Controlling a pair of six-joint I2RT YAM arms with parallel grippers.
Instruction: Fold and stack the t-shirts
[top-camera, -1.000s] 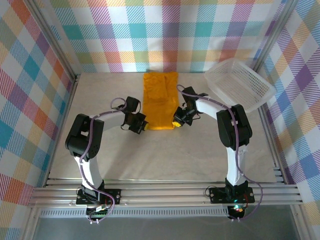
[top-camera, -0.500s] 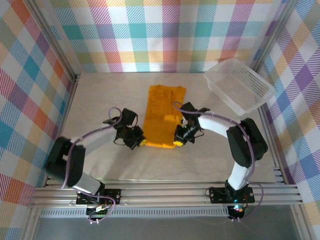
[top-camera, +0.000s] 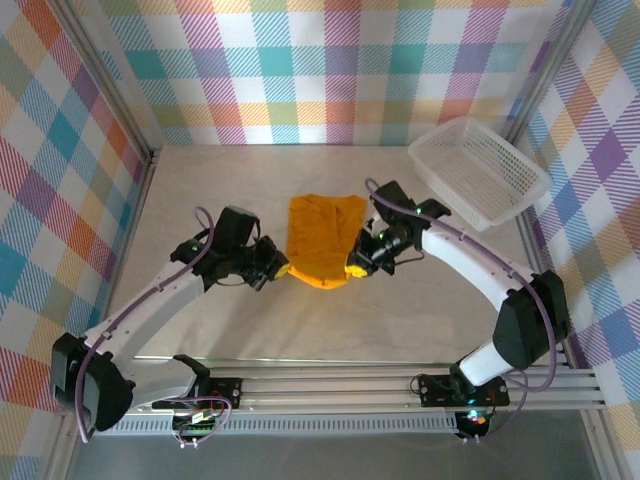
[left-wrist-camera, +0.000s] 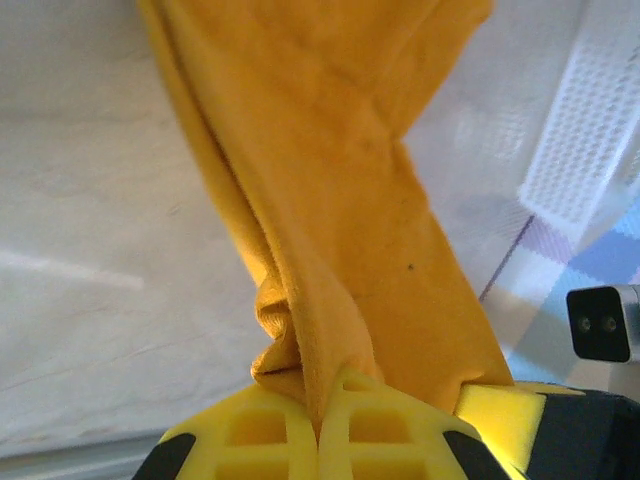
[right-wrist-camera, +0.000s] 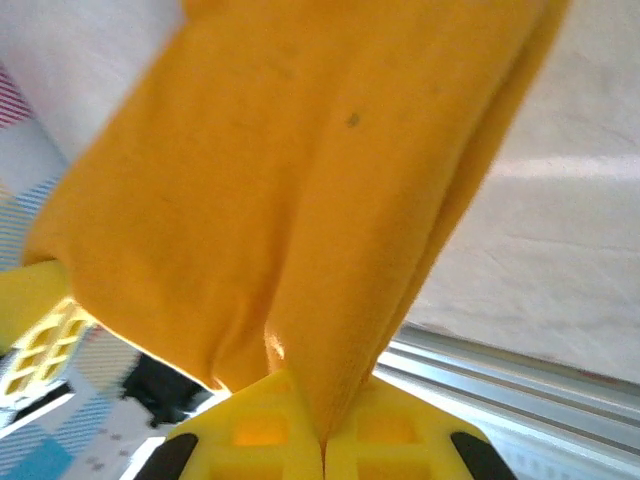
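The left pincer (left-wrist-camera: 318, 420) is clenched on the bunched near-left corner of a plain orange-yellow soft cotton t-shirt (top-camera: 322, 238), with the cloth squeezed between its yellow fingertips. The right pincer (right-wrist-camera: 322, 418) grasps the near-right corner in the same way. The shirt spans the gap between the two pincers over the middle of the pale counter (top-camera: 420, 310), and its body runs toward the far side. A white plastic mesh basket (top-camera: 480, 172) sits in the far right corner, well apart from the shirt.
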